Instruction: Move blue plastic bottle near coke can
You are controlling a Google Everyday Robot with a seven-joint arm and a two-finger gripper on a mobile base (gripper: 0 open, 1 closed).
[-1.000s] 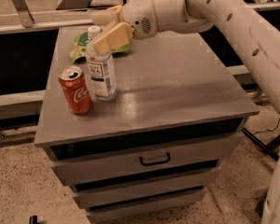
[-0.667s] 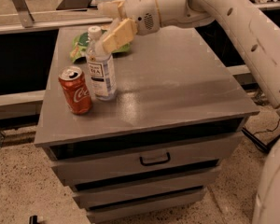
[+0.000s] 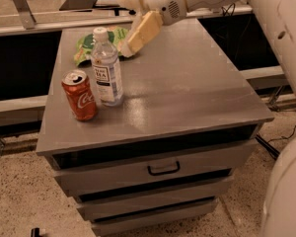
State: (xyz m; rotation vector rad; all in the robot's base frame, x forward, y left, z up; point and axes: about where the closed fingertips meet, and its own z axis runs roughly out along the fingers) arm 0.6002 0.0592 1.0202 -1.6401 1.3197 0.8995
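The blue plastic bottle (image 3: pixel 107 68) stands upright on the left part of the grey cabinet top (image 3: pixel 187 88), white cap on, label facing me. The coke can (image 3: pixel 79 95) stands upright just left of it and a little nearer to me, almost touching. My gripper (image 3: pixel 124 23) hangs above the back of the top, up and to the right of the bottle's cap. It is open, empty, and clear of the bottle.
A green snack bag (image 3: pixel 84 42) lies behind the bottle at the back left of the top. The cabinet has drawers below, one with a dark handle (image 3: pixel 164 169). A metal rail (image 3: pixel 19 4) and a shelf run behind.
My gripper has drawn up and to the right, away from the bottle's cap. The bottle and the can have stayed in place.
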